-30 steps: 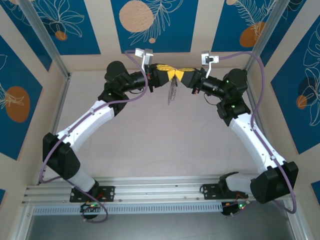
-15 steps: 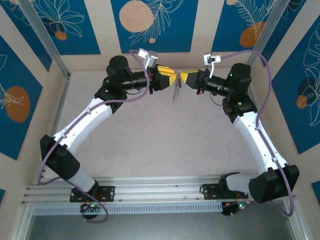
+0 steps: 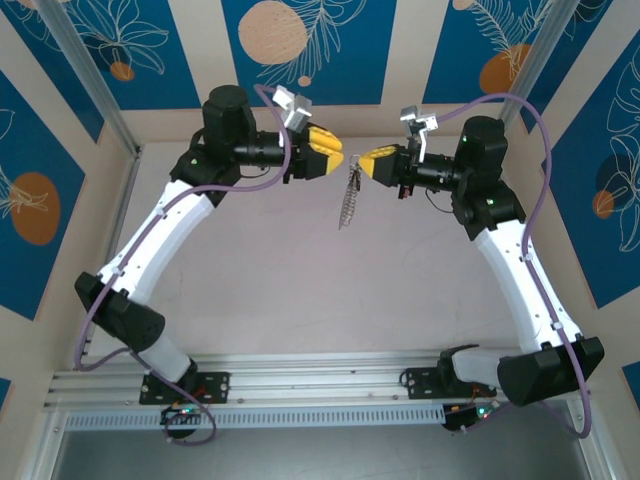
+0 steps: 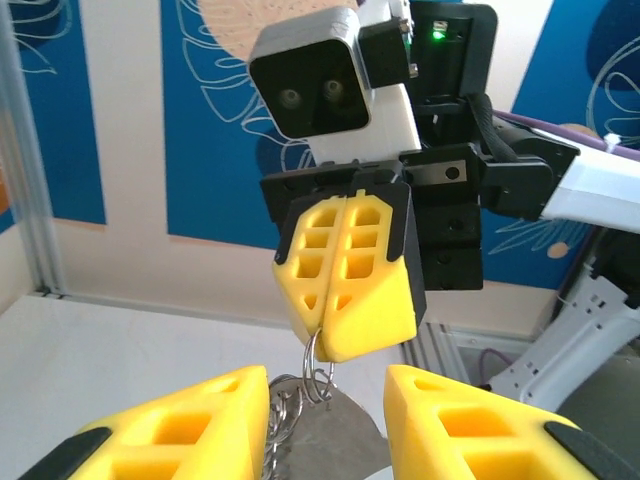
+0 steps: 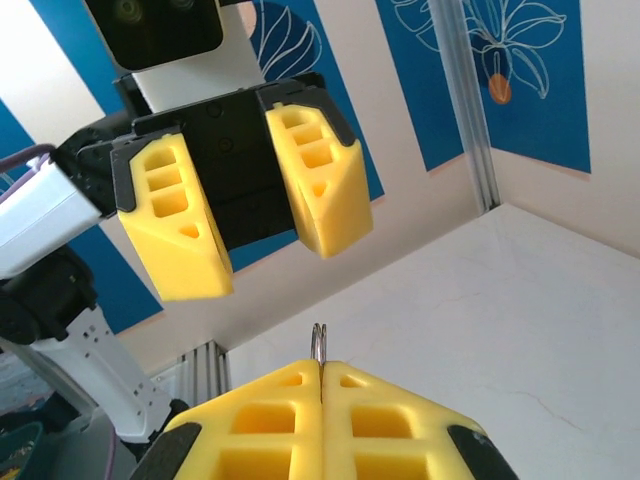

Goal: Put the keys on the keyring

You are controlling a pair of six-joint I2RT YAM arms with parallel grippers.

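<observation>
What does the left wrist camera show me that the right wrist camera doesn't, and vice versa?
Left wrist: the right gripper head-on, yellow fingers shut on a thin silvery wire ring, silvery chain-like pieces dangling below it. Right wrist: the left gripper head-on, jaws open, nothing between them. Both: the ring pinched in the right gripper, the left gripper open and apart from it.

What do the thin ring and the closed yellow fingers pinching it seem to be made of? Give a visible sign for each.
The keyring: probably steel wire, bright silvery and glossy; its thin doubled coils catch the light. The fingers of the right hand: likely moulded or printed plastic, matte yellow; even colour, no glare, open pockets in the sides.
</observation>
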